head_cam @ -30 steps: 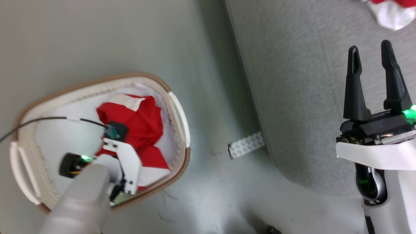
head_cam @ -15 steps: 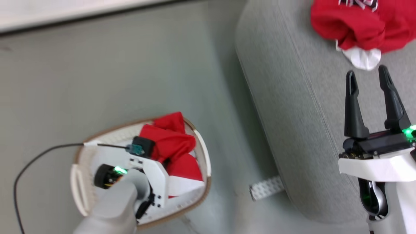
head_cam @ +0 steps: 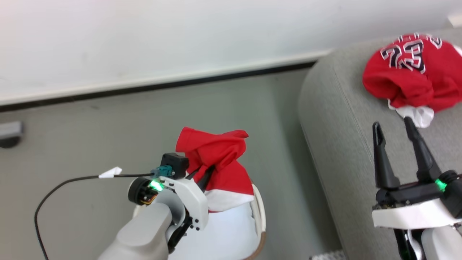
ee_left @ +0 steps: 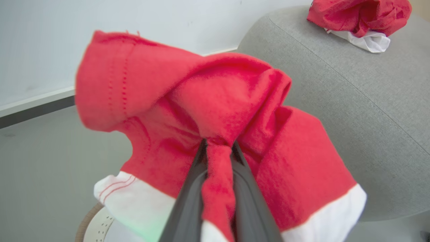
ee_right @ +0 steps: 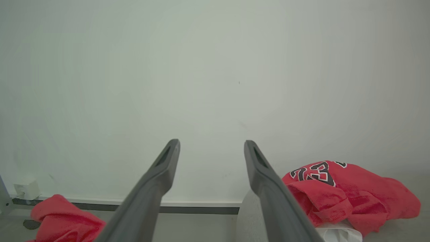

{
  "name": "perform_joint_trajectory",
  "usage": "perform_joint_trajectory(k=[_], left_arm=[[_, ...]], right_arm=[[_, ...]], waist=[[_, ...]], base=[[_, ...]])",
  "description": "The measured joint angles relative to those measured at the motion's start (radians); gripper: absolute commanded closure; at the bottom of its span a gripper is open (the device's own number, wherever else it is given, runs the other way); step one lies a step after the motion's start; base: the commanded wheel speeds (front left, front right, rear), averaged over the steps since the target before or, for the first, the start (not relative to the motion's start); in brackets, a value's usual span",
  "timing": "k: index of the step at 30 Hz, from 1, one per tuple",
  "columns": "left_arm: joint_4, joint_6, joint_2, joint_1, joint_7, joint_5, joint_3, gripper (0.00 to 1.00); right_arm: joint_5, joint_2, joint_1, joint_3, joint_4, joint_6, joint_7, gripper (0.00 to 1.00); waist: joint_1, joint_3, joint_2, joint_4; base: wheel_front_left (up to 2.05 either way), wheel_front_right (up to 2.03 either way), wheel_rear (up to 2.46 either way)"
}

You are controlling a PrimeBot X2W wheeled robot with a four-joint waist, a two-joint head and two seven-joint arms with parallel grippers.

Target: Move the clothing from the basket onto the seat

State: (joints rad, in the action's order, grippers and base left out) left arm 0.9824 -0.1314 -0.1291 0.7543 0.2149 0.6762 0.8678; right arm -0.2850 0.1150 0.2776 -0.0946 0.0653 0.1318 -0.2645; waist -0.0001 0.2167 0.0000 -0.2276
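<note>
Jaws pinched shut, the left gripper (ee_left: pixel 218 145) holds a fold of the red garment (ee_left: pixel 208 97), which bunches above the jaws and droops below them to a white hem. A second ago it lay in the basket (head_cam: pixel 259 216); now it hangs lifted above the rim. The grey sofa (head_cam: pixel 335 151) stands off to the jaws' right, and the numbered jersey (head_cam: pixel 408 72) is already lying on it. The right gripper (head_cam: pixel 392 122) has its jaws spread wide and empty over the sofa. Probably a handover to the right gripper, the carry across and the release remain.
</note>
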Motion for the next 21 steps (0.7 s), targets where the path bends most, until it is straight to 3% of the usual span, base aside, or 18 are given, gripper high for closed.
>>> perform_joint_trajectory(k=[6,12,21], left_arm=[[-0.054,0.001,-0.007,0.001,0.033,0.008,0.000,1.00],[-0.146,0.028,-0.009,0.000,0.043,0.004,-0.020,1.00],[-0.323,0.080,-0.053,-0.012,0.041,-0.008,-0.039,1.00]], right_arm=[[-0.009,0.001,-0.059,-0.030,0.031,0.000,0.000,0.00],[-0.017,0.002,-0.095,-0.073,0.049,0.000,0.000,0.00],[-0.025,0.000,-0.114,-0.117,0.061,0.000,0.000,0.00]], waist=[[0.0000,-0.096,0.0000,0.054],[-0.0002,-0.183,0.0000,0.102],[-0.0001,-0.217,0.0000,0.154]], base=[[0.00,0.00,0.00],[0.00,0.00,0.00],[0.00,0.00,0.00]])
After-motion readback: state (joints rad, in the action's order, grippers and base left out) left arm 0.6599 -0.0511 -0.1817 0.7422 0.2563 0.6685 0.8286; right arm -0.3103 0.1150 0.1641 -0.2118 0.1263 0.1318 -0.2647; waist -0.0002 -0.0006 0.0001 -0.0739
